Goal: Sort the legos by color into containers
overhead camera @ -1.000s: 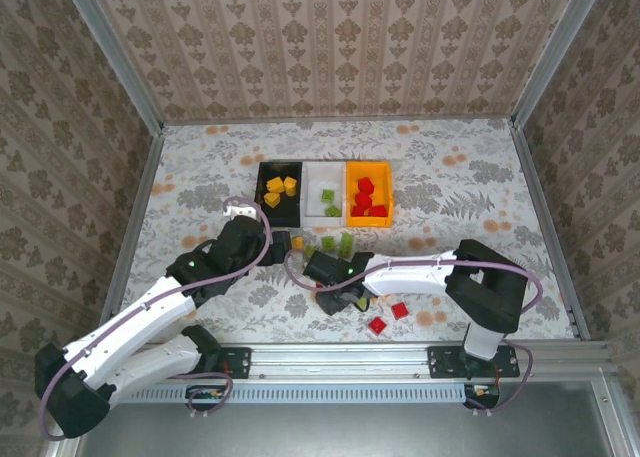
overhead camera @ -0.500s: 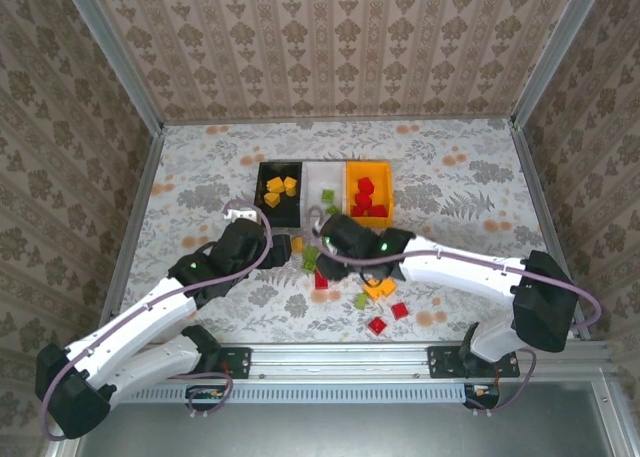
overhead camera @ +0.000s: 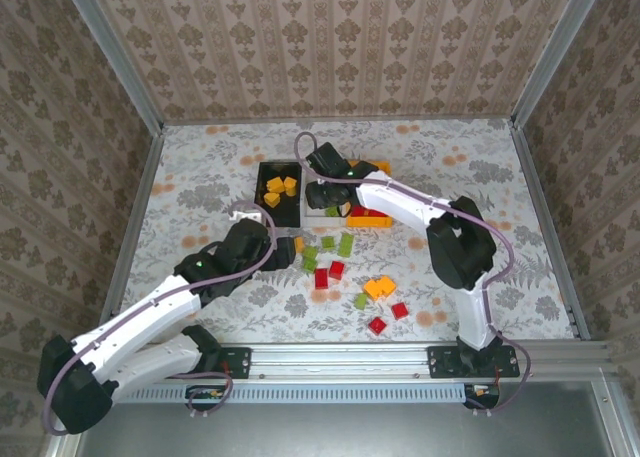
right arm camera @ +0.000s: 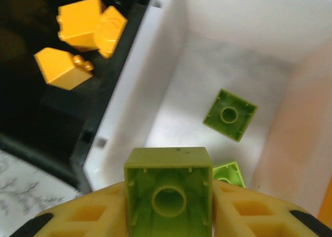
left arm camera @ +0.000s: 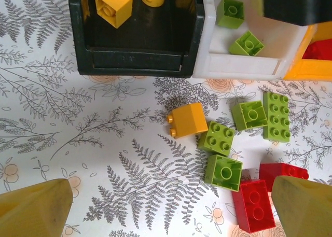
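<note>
Meanwhile the right gripper (right arm camera: 168, 216) pinches a light green plastic brick (right arm camera: 168, 187) above the white rectangular bin (right arm camera: 244, 24), which holds two green bricks (right arm camera: 230, 114); dropped this near the neighbouring black plastic bin (right arm camera: 31, 117), it could bounce in among three yellow ones (right arm camera: 78, 22). The left gripper (left arm camera: 168, 206) hangs spread over four green, two red, one orange-yellow loose bricks (left arm camera: 218, 138).

Tabletop (overhead camera: 470, 177): white covering printed with grey fern sprigs and orange blossoms; evenly lit.
Walls (overhead camera: 330, 47): three, enclosing the tabletop at back, left and right; beige damask wallpaper.
Posts (overhead camera: 113, 52): aluminium, slanting up from the tabletop's far corners.
Rail (overhead camera: 340, 355): aluminium extrusion along the tabletop's near edge.
</note>
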`<state>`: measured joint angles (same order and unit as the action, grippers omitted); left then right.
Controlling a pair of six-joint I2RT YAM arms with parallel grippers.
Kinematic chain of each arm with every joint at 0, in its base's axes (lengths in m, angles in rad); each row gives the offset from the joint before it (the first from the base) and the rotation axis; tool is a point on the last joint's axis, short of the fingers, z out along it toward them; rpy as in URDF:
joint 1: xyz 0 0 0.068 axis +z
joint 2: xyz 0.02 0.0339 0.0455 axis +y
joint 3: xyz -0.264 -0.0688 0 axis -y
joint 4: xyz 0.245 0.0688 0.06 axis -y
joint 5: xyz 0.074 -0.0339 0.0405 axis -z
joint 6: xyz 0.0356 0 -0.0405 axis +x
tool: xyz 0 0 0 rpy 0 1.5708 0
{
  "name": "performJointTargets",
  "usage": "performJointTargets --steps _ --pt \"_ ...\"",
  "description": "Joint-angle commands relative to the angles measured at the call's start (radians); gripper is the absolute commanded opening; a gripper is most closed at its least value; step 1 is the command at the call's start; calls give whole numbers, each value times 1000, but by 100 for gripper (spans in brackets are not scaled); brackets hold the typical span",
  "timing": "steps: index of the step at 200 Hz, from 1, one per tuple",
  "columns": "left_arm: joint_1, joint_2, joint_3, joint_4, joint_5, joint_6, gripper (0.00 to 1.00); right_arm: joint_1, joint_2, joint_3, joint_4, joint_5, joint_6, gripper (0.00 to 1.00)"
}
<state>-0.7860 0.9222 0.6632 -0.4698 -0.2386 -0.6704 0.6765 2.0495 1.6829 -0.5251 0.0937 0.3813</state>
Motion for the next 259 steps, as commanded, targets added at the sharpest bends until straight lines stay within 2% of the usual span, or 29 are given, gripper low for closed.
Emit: performJointTargets --steps 1,25,55,111,174,218,259 --pt "-17 18 25 0 23 14 100 -14 31 92 -78 43 24 48" --pt "-26 45 47 -7 34 40 100 -23 15 115 -75 26 37 67" --pt "-38 99 80 1 52 72 100 -26 -84 51 -37 30 52 78" --pt "-99 336 224 34 85 162 98 -50 -398 -313 98 57 133 82" --pt "-168 652 439 66 117 265 81 -112 -750 -688 132 81 204 83" --pt "-214 840 582 85 128 306 72 -190 -973 -837 107 97 224 84" --pt "-219 947 627 164 139 318 71 -258 -1089 -896 78 83 220 85"
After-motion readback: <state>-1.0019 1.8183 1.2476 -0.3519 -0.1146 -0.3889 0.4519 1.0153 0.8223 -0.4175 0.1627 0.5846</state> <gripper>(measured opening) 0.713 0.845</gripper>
